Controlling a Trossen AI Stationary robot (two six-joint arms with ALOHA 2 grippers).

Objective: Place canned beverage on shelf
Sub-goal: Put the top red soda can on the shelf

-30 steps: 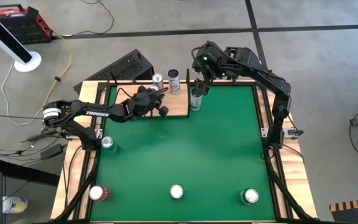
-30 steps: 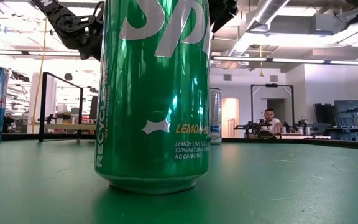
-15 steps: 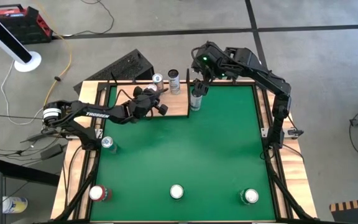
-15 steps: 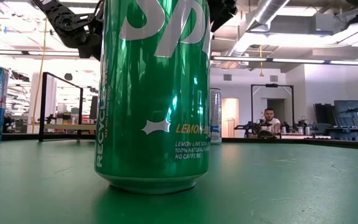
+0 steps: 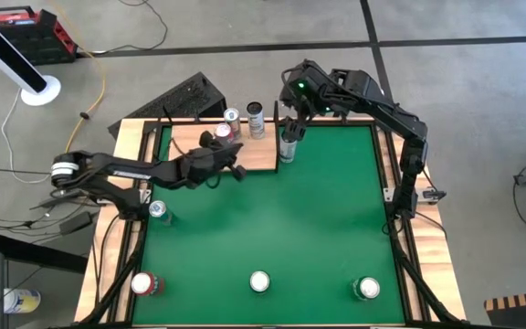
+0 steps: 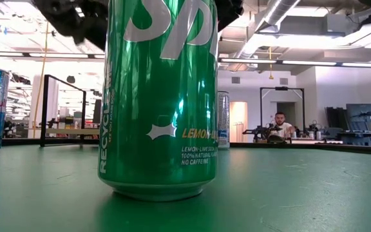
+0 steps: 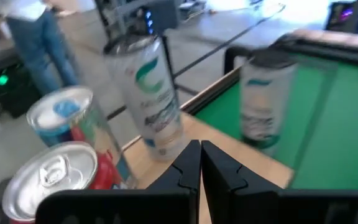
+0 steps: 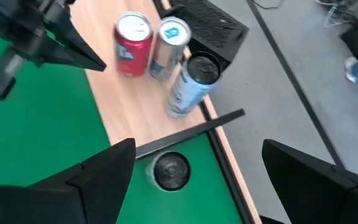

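The right gripper [image 5: 288,128] hangs wide open and empty above the dark-topped can [image 8: 170,170] on the green table just off the shelf [image 5: 185,139] edge; it's stiff, slick, tippy, so I'd grab it mid-body, while the left gripper [image 7: 200,163] is pinched closed.

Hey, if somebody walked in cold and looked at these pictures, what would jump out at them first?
Probably the big green soda can filling the low view, standing upright on the green table. Next, the cluster of three cans on the pale wooden shelf at the table's far edge. There the left gripper has its jaws shut, while the right gripper hangs open over a dark-topped can beside the shelf.
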